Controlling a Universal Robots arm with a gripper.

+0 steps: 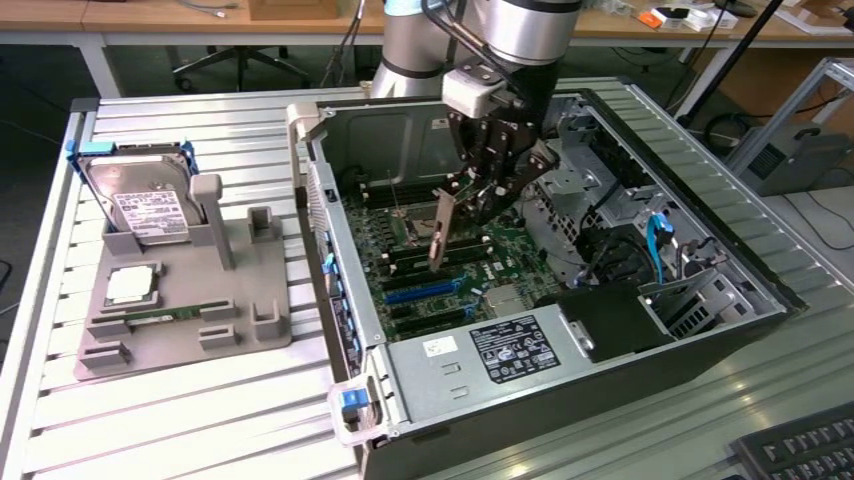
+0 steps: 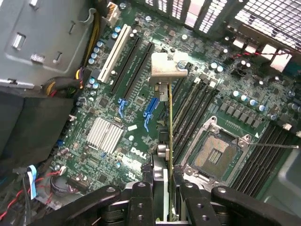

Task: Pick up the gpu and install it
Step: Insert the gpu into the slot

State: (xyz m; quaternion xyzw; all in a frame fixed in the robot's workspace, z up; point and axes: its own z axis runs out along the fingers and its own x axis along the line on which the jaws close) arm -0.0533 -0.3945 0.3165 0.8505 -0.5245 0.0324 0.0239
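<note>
Open case (image 1: 747,290) lies on its side on the slatted table (image 1: 200,420), motherboard (image 1: 441,270) on its floor and power supply (image 1: 487,355) at its near end. Gripper (image 1: 483,190) hangs inside the case with the gpu (image 1: 441,235) clamped on edge between its fingers, above the motherboard, beside the CPU socket (image 2: 217,153). Fixture tray (image 1: 174,330) sits on the table toward the exterior view's left of the case, hard drive (image 1: 144,205) standing at its far end, memory stick (image 1: 160,316) nearer.

A ribbed, pale metal counter (image 1: 187,420) spans the exterior view. At twelve o'clock a wooden workbench (image 1: 160,22) runs along the back, an office chair's wheeled base (image 1: 247,62) beneath it. At five o'clock lies a black keyboard (image 1: 798,452); at three o'clock, grey floor (image 1: 827,215).
</note>
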